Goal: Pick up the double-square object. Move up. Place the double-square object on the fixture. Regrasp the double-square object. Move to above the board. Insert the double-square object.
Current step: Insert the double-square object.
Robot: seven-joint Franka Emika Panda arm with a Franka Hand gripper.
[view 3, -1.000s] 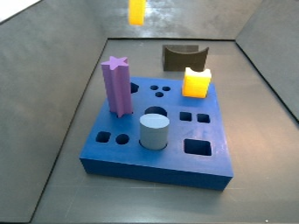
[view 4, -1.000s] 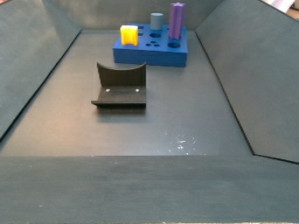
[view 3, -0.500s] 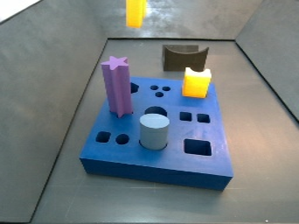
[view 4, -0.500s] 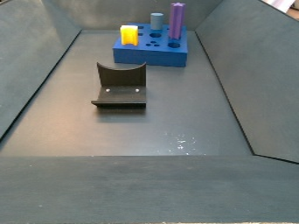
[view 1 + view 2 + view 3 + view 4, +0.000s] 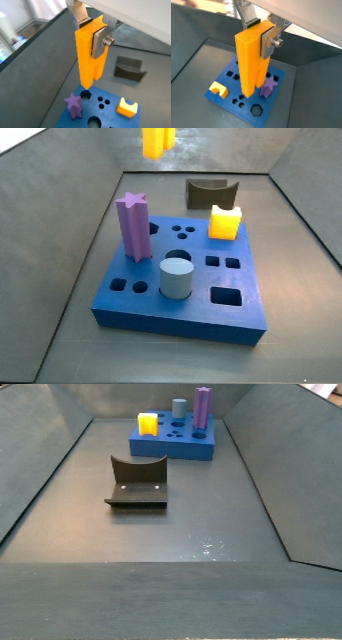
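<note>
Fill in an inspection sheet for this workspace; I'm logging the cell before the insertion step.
Surface: dark grey floor with sloped walls, bare around the parts.
Job's things: double-square object held upright, high above the board; fixture stands apart from the board, nothing on it.
Clutter: purple star post, grey cylinder and yellow notched block stand in the board.
Grippers: gripper shut on the double-square object's upper end, above the board in both wrist views.
Cables: nothing seen.
Surroundings: blurred bright area beyond the wall in a wrist view.
</note>
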